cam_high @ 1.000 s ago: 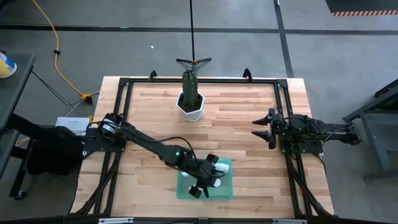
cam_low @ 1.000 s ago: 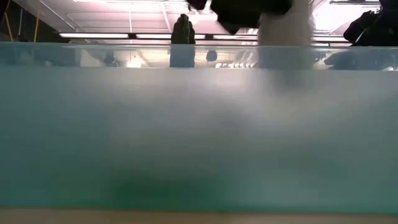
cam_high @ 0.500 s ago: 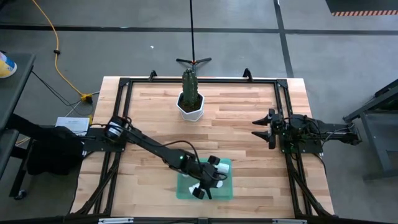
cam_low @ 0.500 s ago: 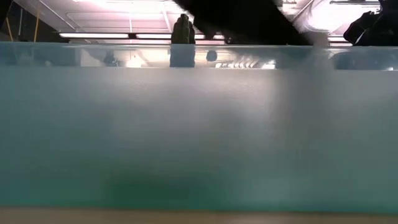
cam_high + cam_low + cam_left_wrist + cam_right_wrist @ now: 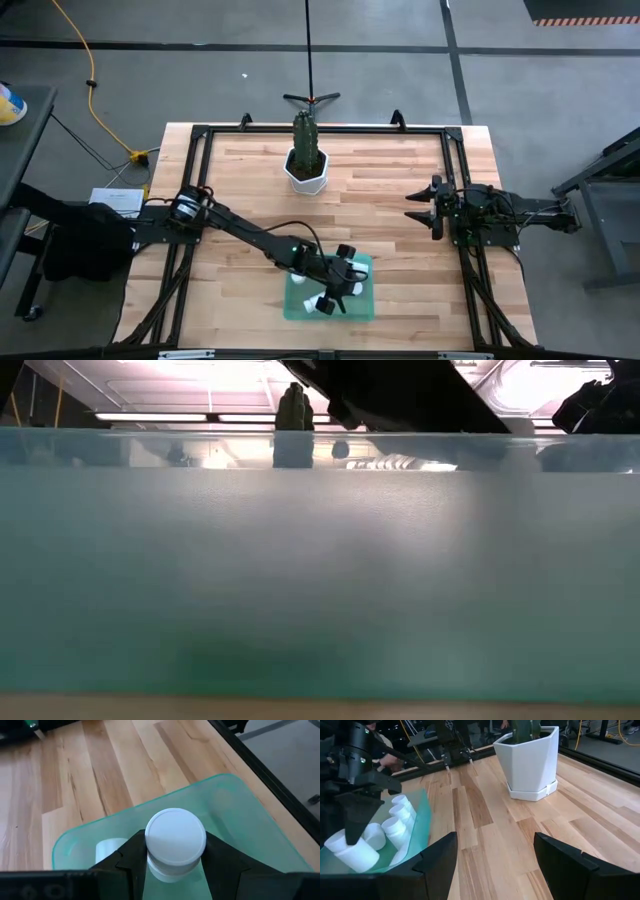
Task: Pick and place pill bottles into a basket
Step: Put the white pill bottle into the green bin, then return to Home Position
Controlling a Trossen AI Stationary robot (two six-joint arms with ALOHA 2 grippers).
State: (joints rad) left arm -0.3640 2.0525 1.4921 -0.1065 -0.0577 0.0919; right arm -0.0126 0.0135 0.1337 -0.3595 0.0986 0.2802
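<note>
**Last bottle going into the basket**

Over the near edge of the table, the left gripper [image 5: 175, 870] hangs above the green basket [image 5: 362, 308], its two dark fingers pinching a white pill bottle [image 5: 175, 842] by the body just under the cap. The wrist view shows the bottle upright and held over the basket's floor, with another bottle [image 5: 111, 851] already lying inside just beside it. It cannot be told whether the held bottle touches the floor yet.

From the right wrist view, four bottles [image 5: 395, 827] sit bunched together in the basket [image 5: 422, 827], and a fifth [image 5: 352, 851] lies at the near end under the left arm; that one is most likely the bottle in the grip. No bottle shows anywhere on the bare wood of the table [image 5: 390, 190], so the picking looks finished.

What appears to be left is small: lower the held bottle, let go, and lift the arm clear without knocking its neighbours.

The right gripper [image 5: 420, 208] waits at the right side of the table, fingers spread and holding nothing. The cactus pot [image 5: 306, 168] stands at the far side, well apart from the work.
</note>
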